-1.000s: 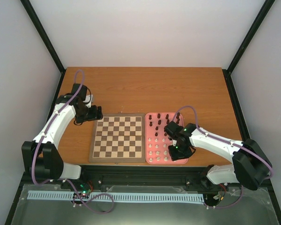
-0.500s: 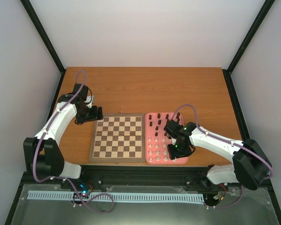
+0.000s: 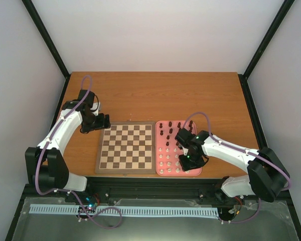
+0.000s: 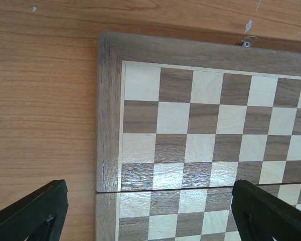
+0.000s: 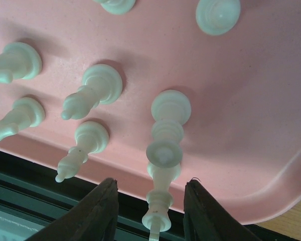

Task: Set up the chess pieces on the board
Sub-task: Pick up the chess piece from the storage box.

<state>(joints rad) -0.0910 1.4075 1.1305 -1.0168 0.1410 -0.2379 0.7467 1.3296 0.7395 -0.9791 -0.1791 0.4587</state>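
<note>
The chess pieces [image 3: 165, 163] were located on the pink tray [image 3: 158, 148], just beside the board [image 3: 126, 148]. A tall cream piece [image 5: 166, 135] was straddled, untouched, by the narrowly parted right gripper [image 5: 151, 203]. The left gripper [image 4: 148, 201] was positioned wide open over the board's corner.

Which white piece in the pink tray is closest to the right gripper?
The tallest white piece, by the pink tray's edge: its top stands between the fingers of the right gripper; the shorter pieces are outside them.
</note>
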